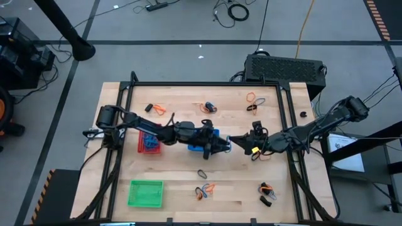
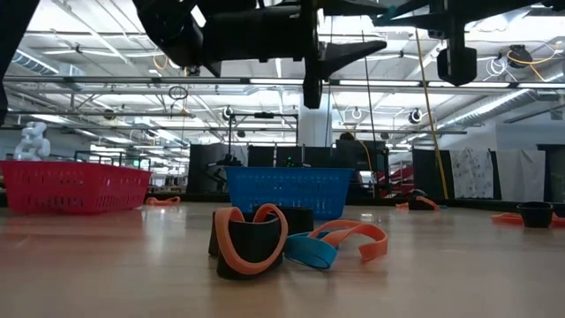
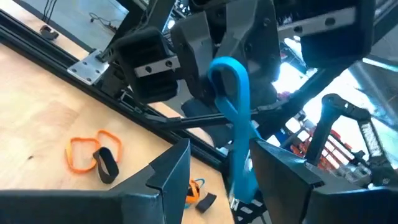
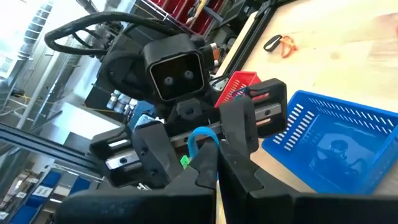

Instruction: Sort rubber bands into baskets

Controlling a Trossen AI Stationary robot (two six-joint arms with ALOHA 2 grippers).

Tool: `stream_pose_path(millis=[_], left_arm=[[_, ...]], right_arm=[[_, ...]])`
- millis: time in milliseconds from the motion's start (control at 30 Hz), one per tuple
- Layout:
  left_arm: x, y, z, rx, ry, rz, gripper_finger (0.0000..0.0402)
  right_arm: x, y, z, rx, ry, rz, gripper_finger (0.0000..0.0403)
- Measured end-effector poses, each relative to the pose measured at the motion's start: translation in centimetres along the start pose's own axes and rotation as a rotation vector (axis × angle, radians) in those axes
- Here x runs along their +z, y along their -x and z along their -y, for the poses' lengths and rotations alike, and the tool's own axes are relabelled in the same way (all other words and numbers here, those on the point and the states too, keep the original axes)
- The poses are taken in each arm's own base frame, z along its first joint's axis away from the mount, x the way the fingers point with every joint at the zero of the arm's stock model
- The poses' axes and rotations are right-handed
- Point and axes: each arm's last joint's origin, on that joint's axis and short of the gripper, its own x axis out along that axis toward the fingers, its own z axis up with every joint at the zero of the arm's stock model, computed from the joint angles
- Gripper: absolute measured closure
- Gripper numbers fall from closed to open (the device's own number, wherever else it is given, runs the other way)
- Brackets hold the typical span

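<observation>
A blue rubber band (image 3: 235,106) is in the air between my two grippers, above the table just right of the blue basket (image 1: 200,145). My right gripper (image 4: 214,167) comes from the table's right and is shut on the band. My left gripper (image 3: 219,158) comes from the left and is open, one finger on each side of the band; I cannot tell whether they touch it. In the high view the two grippers meet tip to tip, left (image 1: 221,145) and right (image 1: 234,142). The red basket (image 1: 149,143) and the green basket (image 1: 146,193) rest on the table. My right gripper pinches the blue band between its two shut fingers, near one end (image 4: 199,151). The rest of the loop sticks out past the fingertips toward my left gripper. The fingers lie about level, coming from the table's right. The band is lifted clear of the table.
Loose orange, black and blue bands lie in small heaps: far left (image 1: 160,108), far middle (image 1: 209,107), far right (image 1: 252,99), near middle (image 1: 204,189) and near right (image 1: 267,191). A black metal frame (image 1: 207,83) borders the table. A heap lies close in the low view (image 2: 265,240).
</observation>
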Motion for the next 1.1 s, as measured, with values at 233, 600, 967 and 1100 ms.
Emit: stream_pose_path(millis=[233, 600, 967, 1100], left_arm=[[0.0, 0.0, 0.0, 0.005, -0.009, 0.004, 0.023], [0.0, 0.0, 0.0, 0.003, -0.054, 0.003, 0.038], [0.9, 0.4, 0.9, -0.015, -0.092, 0.006, 0.0399], [2.1, 1.3, 2.2, 0.005, -0.133, -0.02, 0.04]], right_arm=[[0.0, 0.0, 0.0, -0.001, 0.003, 0.0, 0.0403], [0.0, 0.0, 0.0, 0.0, 0.007, 0.0, 0.0403], [0.0, 0.0, 0.1, -0.008, 0.071, -0.002, 0.0378], [0.2, -0.2, 0.2, -0.018, 0.101, 0.007, 0.0345]])
